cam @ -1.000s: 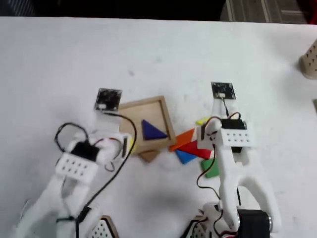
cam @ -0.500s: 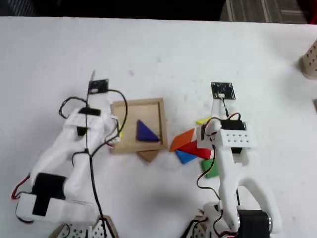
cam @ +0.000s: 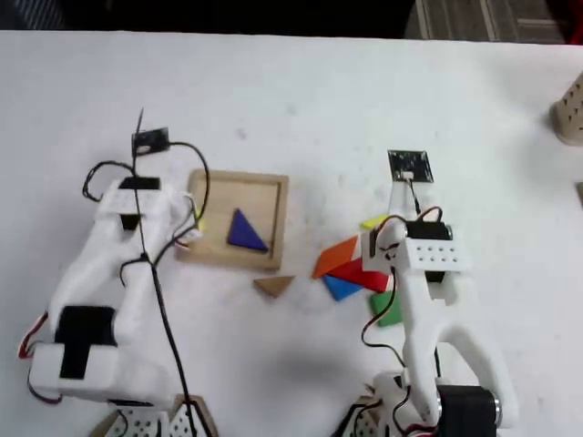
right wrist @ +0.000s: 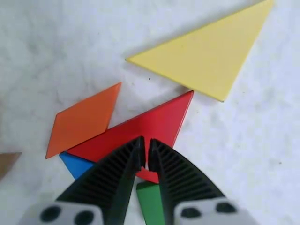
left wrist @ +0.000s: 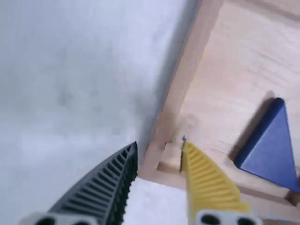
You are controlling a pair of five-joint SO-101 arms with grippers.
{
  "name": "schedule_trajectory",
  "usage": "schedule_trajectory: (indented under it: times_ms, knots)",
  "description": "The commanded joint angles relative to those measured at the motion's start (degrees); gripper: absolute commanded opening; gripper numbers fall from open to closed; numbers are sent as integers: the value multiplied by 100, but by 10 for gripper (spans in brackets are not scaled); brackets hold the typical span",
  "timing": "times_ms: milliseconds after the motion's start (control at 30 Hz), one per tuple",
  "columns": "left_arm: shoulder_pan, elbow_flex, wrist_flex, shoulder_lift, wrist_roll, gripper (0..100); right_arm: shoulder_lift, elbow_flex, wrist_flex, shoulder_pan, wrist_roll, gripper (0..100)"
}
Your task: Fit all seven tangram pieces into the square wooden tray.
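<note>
Nearest the arm bases, on my right side, the green piece [cam: 390,309] lies partly hidden under the right arm. Just past it the blue piece [cam: 341,288] sits against the red triangle [cam: 351,271], and the orange parallelogram [cam: 339,255] touches the red one's edge. My right hand [right wrist: 146,151] hangs over the red triangle with its fingers drawn together, only a sliver between them, gripping no piece that I can see. The yellow triangle [cam: 373,221] lies just beyond the red one's tip.

Left of that cluster, the brown triangle [cam: 273,285] rests alone on the white bench [cam: 319,100], near the tray's near edge but apart from it.

Farther back, the square wooden tray [cam: 241,177] lies flat on the bench with the dark blue triangle [cam: 242,231] flat inside it. My left hand [left wrist: 158,147] stands open astride the tray's left wall by a corner, with the dark finger [left wrist: 112,183] outside and the yellow finger [left wrist: 206,183] inside.
</note>
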Motion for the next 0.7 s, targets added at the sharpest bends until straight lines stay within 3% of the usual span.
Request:
schedule_trajectory:
  times_ms: [0,133,233,433,667]
  knots:
    - [505,229,141,-1138,62,242,-215,-44,-101,13,79,21]
    - [1182,844,0,-2202,9,221,-215,-44,-101,13,79,21]
    - [1648,1415,-563,-2642,9,190,-215,-44,-101,13,79,21]
    - [2176,1468,-1152,-1815,9,20,-215,-44,-101,13,79,21]
    - [2053,1037,-1152,-963,9,24,-215,-44,-101,13,79,21]
